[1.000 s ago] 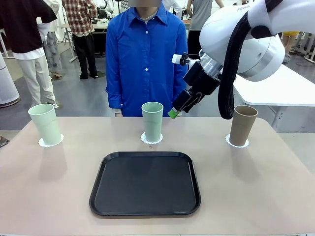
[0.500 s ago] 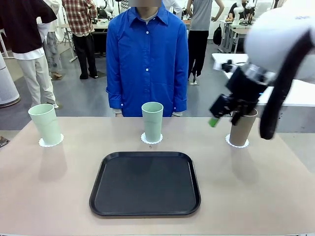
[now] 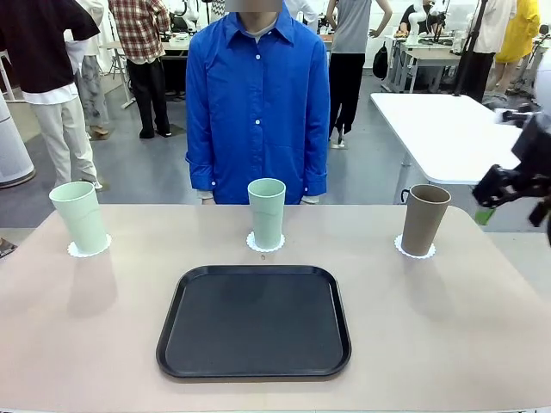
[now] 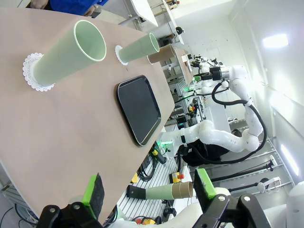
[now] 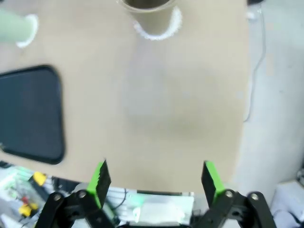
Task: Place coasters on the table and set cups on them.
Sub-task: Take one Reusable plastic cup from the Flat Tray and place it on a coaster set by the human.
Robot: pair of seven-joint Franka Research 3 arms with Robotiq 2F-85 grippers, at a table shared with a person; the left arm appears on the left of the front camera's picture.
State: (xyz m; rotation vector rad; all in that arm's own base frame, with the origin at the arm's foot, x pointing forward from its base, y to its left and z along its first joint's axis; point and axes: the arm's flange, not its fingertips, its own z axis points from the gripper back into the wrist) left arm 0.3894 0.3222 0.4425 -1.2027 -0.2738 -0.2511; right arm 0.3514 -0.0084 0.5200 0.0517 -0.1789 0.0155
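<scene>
Three cups stand upright on the beige table [image 3: 482, 327], each on a white scalloped coaster. A mint cup [image 3: 79, 215] is at far left on its coaster [image 3: 89, 249]. Another mint cup [image 3: 267, 211] stands at far centre on a coaster [image 3: 265, 245]. The brown cup [image 3: 424, 218] is at far right on a coaster [image 3: 415, 250]. My right gripper [image 3: 515, 205] hovers open and empty past the table's right end. In the right wrist view the open right gripper [image 5: 156, 179] looks down at bare table, with the brown cup [image 5: 146, 10] at the top edge. The left gripper [image 4: 148, 187] is open and empty, off the table's left end, facing the nearest mint cup [image 4: 71, 54].
A black tray [image 3: 254, 320] lies empty on the near middle of the table. A person in a blue shirt [image 3: 256, 103] stands at the far side behind the middle cup. A white table [image 3: 448, 129] stands behind on the right.
My right arm has swung from above the middle cup across to the right, past the brown cup, and now sits at the table's right end. The cups have not moved.
</scene>
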